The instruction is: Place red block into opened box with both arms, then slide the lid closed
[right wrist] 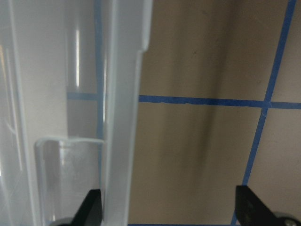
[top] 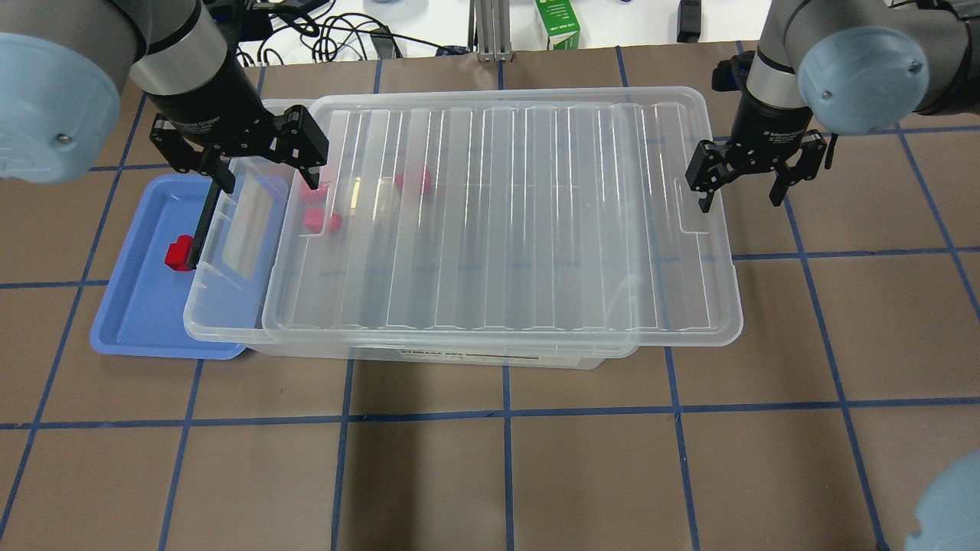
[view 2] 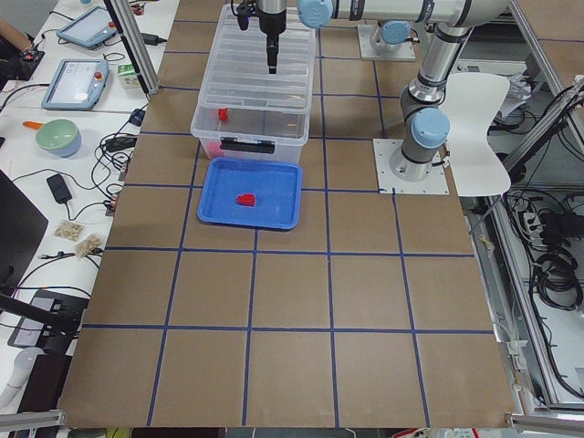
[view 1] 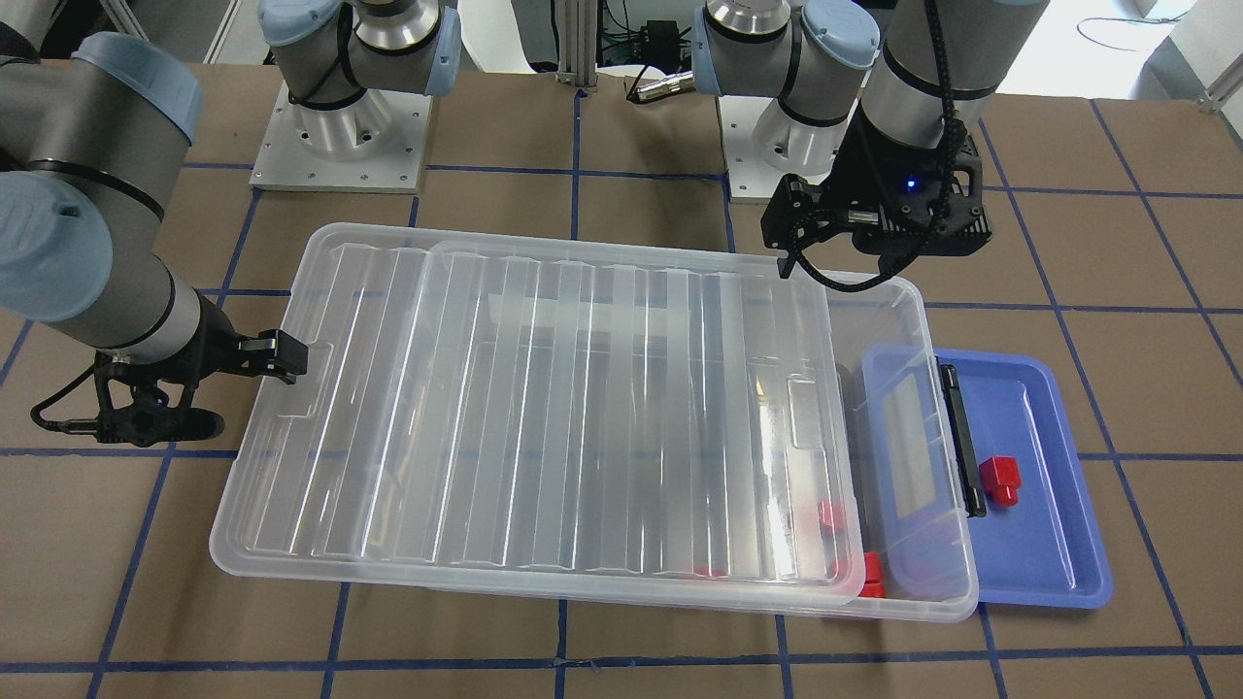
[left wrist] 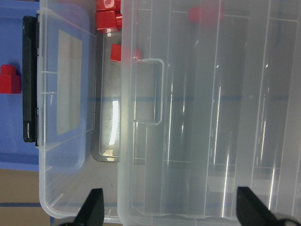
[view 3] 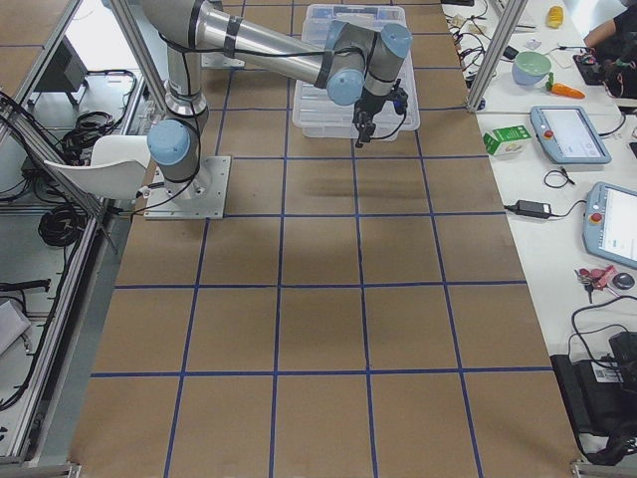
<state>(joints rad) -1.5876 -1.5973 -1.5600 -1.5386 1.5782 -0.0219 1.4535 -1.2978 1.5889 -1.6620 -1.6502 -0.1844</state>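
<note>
The clear box (top: 223,310) lies along the table with its black bar (view 1: 961,437) toward the blue tray. The ribbed lid (top: 498,222) covers most of it, leaving a gap at the tray end and overhanging the other end. Four red blocks (top: 315,191) show inside, through the plastic. Another red block (top: 180,254) (view 1: 998,481) (left wrist: 10,79) lies on the tray. My left gripper (top: 266,174) (left wrist: 171,212) hangs open and empty over the uncovered end. My right gripper (top: 740,200) (right wrist: 171,214) is open at the lid's far short edge, one finger (right wrist: 91,209) by the rim.
The blue tray (top: 130,321) sits partly under the box's end. A green carton (top: 556,23) and cables lie beyond the table's back edge. Both arm bases (view 1: 340,136) stand on the robot's side. A side bench with tablets (view 2: 78,82) runs along one table end.
</note>
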